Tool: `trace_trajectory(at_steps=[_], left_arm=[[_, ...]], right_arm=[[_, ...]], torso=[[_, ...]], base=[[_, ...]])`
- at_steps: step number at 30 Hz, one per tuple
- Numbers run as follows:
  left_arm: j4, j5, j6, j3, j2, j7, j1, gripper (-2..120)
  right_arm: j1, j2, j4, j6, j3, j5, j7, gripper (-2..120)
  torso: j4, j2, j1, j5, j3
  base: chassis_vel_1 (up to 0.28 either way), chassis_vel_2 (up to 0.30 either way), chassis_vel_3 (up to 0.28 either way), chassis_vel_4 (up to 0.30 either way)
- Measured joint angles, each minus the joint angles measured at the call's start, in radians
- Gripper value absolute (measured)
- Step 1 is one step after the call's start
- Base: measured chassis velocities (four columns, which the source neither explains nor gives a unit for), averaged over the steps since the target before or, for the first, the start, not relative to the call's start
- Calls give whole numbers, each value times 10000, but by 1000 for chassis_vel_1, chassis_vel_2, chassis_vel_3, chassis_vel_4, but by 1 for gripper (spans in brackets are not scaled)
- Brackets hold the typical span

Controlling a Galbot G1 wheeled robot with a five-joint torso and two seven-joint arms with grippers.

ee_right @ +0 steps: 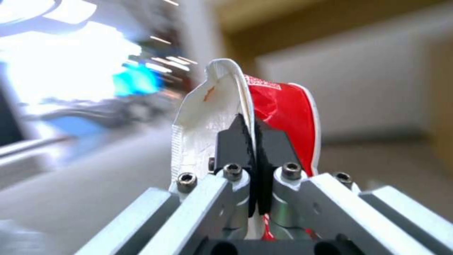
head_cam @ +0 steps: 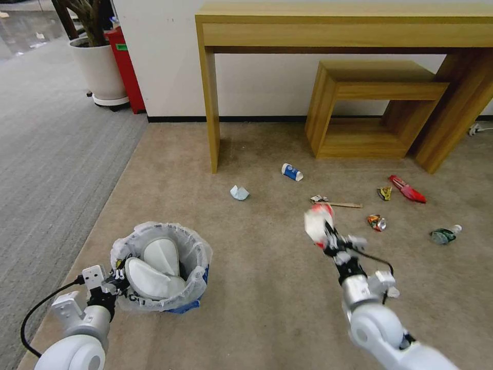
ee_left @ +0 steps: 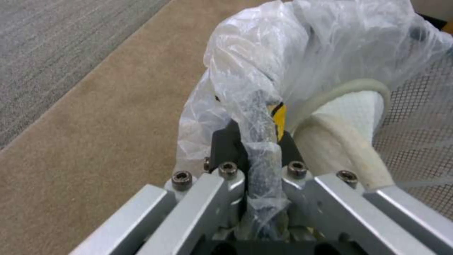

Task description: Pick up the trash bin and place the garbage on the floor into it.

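The blue trash bin [head_cam: 192,304] with its white bag liner [ee_left: 264,63] sits low at the left, and my left gripper [head_cam: 119,280] is shut on its left rim. Two white slippers [head_cam: 154,270] lie inside it. My right gripper [head_cam: 324,237] is raised over the beige floor [head_cam: 257,288], shut on a flattened red-white carton [ee_right: 278,109]. More garbage lies on the carpet: a blue-white cup [head_cam: 291,171], crumpled paper [head_cam: 239,192], a wooden stick [head_cam: 343,204], a crushed can [head_cam: 376,222], a yellow wrapper [head_cam: 384,192], a red wrapper [head_cam: 407,189] and a plastic bottle [head_cam: 444,235].
A wooden desk [head_cam: 339,31] stands against the back wall with a low wooden stool [head_cam: 372,103] under it. A white plant pot [head_cam: 100,69] and a tall red bin [head_cam: 126,69] stand at the far left. Grey striped carpet [head_cam: 46,154] borders the beige carpet on the left.
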State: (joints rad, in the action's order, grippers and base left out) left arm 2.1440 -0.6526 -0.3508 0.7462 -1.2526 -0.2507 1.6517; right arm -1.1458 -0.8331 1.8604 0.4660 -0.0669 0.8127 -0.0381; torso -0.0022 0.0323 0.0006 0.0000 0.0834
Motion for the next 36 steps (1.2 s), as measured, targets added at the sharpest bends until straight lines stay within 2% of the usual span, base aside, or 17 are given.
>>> trace_trajectory(at_steps=[1, 2, 4, 5, 7, 10, 12, 13, 16, 17, 19, 24, 25, 27, 28, 31, 36], left_arm=[[50, -9, -24, -6, 4, -4, 25, 3], [50, -9, -24, -6, 4, -4, 25, 3], [144, -12, -61, -19, 10, -19, 65, 3], [144, -12, -61, -19, 10, -19, 65, 3], [268, -14, -121, -69, 13, -40, 98, 3], [340, 4, -157, -106, 0, -53, 126, 3], [472, 52, -219, -160, -42, -63, 180, 3], [472, 52, -219, -160, -42, -63, 180, 3], [639, 96, -285, -223, -69, -63, 242, 3], [639, 96, -285, -223, -69, -63, 242, 3], [738, 146, -309, -238, -107, -66, 291, 3], [811, 245, -324, -236, -191, -70, 357, 3], [811, 245, -324, -236, -191, -70, 357, 3], [860, 281, -325, -188, -250, -67, 392, 3], [860, 281, -325, -188, -250, -67, 392, 3], [864, 326, -323, -167, -320, -60, 417, 3], [873, 347, -302, -162, -375, -49, 421, 3]], right_arm=[[297, 221, -37, 310, 257, 76, -750, 0], [297, 221, -37, 310, 257, 76, -750, 0], [711, 570, -129, 718, 642, 149, -1909, 0], [711, 570, -129, 718, 642, 149, -1909, 0], [1238, 1033, -183, 1101, 1332, 143, -2951, 0], [1597, 1240, -230, 1254, 1779, 15, -3480, 0], [2224, 1507, -278, 1371, 2548, -206, -4151, 0], [2224, 1507, -278, 1371, 2548, -206, -4151, 0], [3347, 1676, -346, 1422, 3717, -277, -4486, 0], [3347, 1676, -346, 1422, 3717, -277, -4486, 0], [4618, 1573, -448, 1461, 4697, -135, -4497, 0], [6597, 931, -789, 1461, 6738, 245, -4463, 0], [6597, 931, -789, 1461, 6738, 245, -4463, 0], [7616, 535, -1142, 1492, 7784, 362, -4565, 0], [7616, 535, -1142, 1492, 7784, 362, -4565, 0], [8547, 127, -1574, 1563, 8748, 390, -4654, 0], [9094, -325, -1998, 1576, 9376, 348, -4637, 0]], torso=[[1, 0, 0, 1, 0], [1, 0, 0, 1, 0], [0, 0, 0, 0, 0], [0, 0, 0, 0, 0], [-2, 0, 0, 1, 0], [-3, 1, 0, -1, 0], [-3, 0, 0, 2, 0], [-3, 0, 0, 2, 0], [-7, -1, 0, 3, 0], [-7, -1, 0, 3, 0], [0, 0, 0, -4, -1], [2, 0, 0, -5, 0], [2, 0, 0, -5, 0], [-1, 0, 1, 0, -1], [-1, 0, 1, 0, -1], [0, 0, 1, -2, 0], [0, 0, 1, -2, 0]], base=[[0, 0, 0, 0], [0, 0, 0, 0], [0, 0, 0, 0], [0, 0, 0, 0], [0, 0, 0, 0], [0, 0, 0, 0], [0, 0, 0, 0], [0, 0, 0, 0], [0, 0, 0, 0], [0, 0, 0, 0], [0, 0, 0, 0], [0, 0, 0, 0], [0, 0, 0, 0], [0, 0, 0, 0], [0, 0, 0, 0], [0, 0, 0, 0], [0, 0, 0, 0]])
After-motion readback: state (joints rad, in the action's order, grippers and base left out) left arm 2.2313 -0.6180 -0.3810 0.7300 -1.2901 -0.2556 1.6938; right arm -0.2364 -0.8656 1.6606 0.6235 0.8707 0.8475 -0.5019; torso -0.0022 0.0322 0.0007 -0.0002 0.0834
